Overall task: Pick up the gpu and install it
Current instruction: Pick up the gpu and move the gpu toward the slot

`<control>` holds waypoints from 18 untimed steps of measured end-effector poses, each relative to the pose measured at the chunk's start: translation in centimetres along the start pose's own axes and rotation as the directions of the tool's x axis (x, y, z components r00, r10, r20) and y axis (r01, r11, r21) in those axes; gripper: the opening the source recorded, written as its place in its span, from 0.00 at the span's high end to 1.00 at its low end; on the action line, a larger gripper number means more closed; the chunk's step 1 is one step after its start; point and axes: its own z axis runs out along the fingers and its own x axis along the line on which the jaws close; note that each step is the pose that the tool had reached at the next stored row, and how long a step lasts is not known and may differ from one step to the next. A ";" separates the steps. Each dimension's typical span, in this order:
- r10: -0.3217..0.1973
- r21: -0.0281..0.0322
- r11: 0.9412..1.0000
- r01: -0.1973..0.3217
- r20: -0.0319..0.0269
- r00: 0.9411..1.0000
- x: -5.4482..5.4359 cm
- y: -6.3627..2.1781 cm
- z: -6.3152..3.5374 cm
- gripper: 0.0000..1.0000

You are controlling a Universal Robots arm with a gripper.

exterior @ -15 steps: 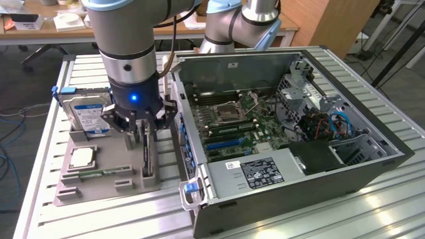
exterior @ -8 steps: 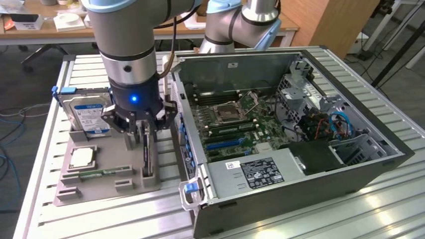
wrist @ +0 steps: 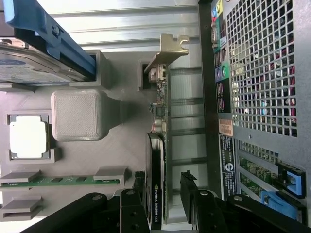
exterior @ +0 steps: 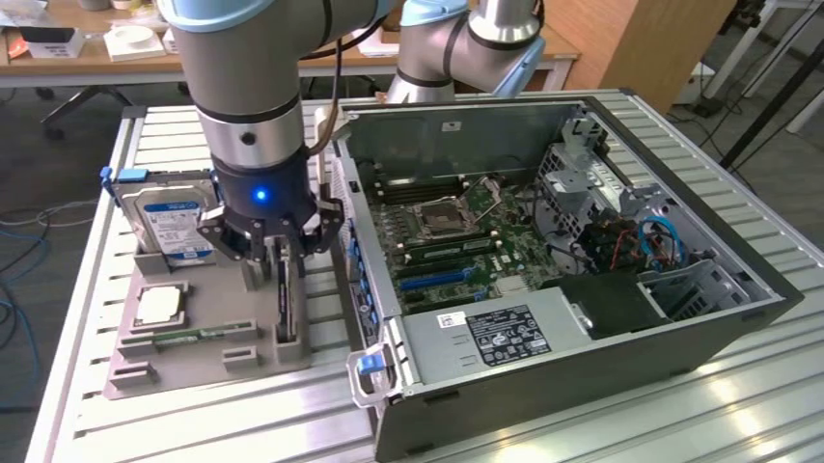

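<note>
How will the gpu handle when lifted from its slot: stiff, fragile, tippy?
Probably stiff: the gpu is a flat circuit card standing on edge in the grey holder. Likely fragile on its faces, where small components show. It may tilt once lifted, since the silvery bracket sits at the end far from the open gripper.

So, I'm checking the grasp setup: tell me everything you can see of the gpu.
The gpu is a thin black card with a green board edge and a silvery bracket at one end, with NVIDIA lettering on its edge. It stands on edge in a slot of the grey holder beside the case. The open gripper straddles it; contact can't be told.
</note>
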 end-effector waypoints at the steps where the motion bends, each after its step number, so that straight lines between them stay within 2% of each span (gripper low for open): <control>1: 0.000 0.000 1.000 0.000 0.000 1.000 0.0 0.00 0.05 0.57; 18: 0.000 0.000 1.000 0.000 0.000 1.000 0.0 -0.02 0.67 0.57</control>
